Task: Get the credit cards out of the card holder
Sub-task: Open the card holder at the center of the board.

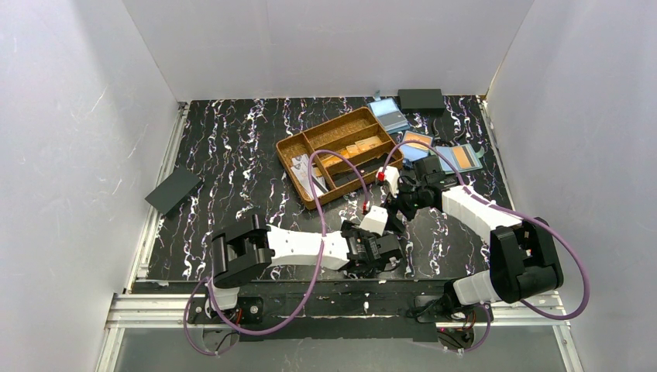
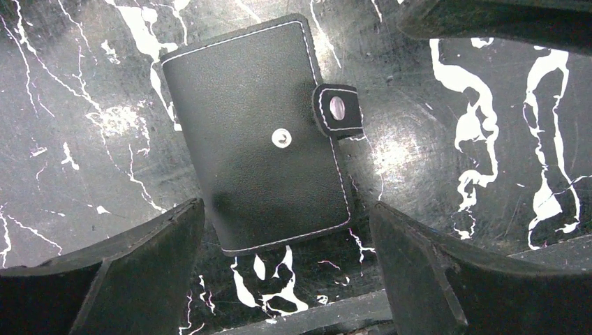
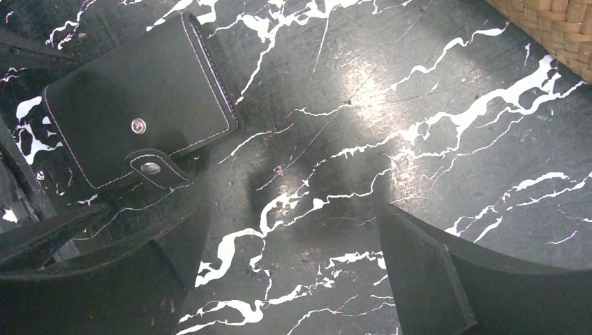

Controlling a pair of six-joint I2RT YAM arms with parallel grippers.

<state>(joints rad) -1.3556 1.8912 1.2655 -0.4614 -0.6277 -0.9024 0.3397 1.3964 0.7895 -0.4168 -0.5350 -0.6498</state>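
Two grippers hang low over the black marbled table (image 1: pixel 232 147), and we see both with their jaws spread wide, gripping nothing. Our left gripper (image 2: pixel 286 234) is right above the card holder (image 2: pixel 258 139), which lies flat and folded shut on the table, framed between the two fingers (image 2: pixel 139 272). Its snap tab (image 2: pixel 337 109) is unfastened and sticks out past the holder's edge. Our right gripper (image 3: pixel 286 265) is over the table just beside the holder, with a corner of the brown tray (image 3: pixel 551 28) on its other side.
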